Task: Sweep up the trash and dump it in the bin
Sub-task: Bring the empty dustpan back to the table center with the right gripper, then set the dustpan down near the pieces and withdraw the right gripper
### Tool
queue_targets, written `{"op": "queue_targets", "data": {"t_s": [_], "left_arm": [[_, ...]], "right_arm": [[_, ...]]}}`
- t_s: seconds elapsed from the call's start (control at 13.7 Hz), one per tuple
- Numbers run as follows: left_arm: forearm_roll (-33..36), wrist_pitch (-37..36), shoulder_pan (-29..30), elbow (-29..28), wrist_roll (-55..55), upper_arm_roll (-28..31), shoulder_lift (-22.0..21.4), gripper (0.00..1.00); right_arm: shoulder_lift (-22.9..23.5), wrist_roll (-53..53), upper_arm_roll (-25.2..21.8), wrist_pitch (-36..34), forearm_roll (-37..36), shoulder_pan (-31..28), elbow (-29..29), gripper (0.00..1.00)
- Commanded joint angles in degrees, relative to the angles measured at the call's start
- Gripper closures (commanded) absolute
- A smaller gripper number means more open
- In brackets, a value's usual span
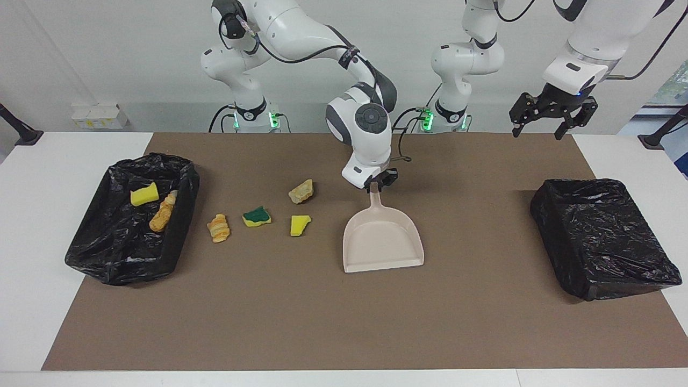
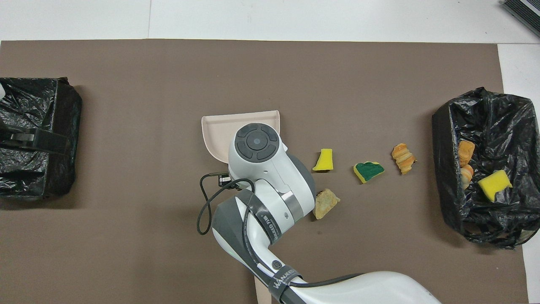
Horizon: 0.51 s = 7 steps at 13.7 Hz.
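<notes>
On my table lies a brown mat (image 1: 344, 322). At the end where my left arm stands sits a black-lined bin (image 1: 604, 236), its bag crumpled. A small white box (image 1: 99, 115) rests at the table's edge, near the wall, toward my right arm's end

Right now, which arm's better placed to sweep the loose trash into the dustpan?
Left. The right gripper is shut on the dustpan handle beside the yellow sponge chunk. The left gripper is open and empty, up near the covered bin, free for brushing.
</notes>
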Motion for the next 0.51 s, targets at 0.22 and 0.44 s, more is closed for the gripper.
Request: {"op": "queue_targets", "data": {"t_s": [0.22, 0.44], "left_arm": [[0.79, -1.39, 0.69, 1.52, -0.45, -0.47, -0.09, 0.0], [0.79, -1.04, 0.61, 1.52, -0.36, -0.47, -0.09, 0.0]], "right_arm": [[-1.98, 2.79, -0.26, -0.62, 0.2, 0.43, -2.38, 1.0], [-2.06, 3.15, -0.27, -2.65, -0.85, 0.43, -2.29, 1.0]]}}
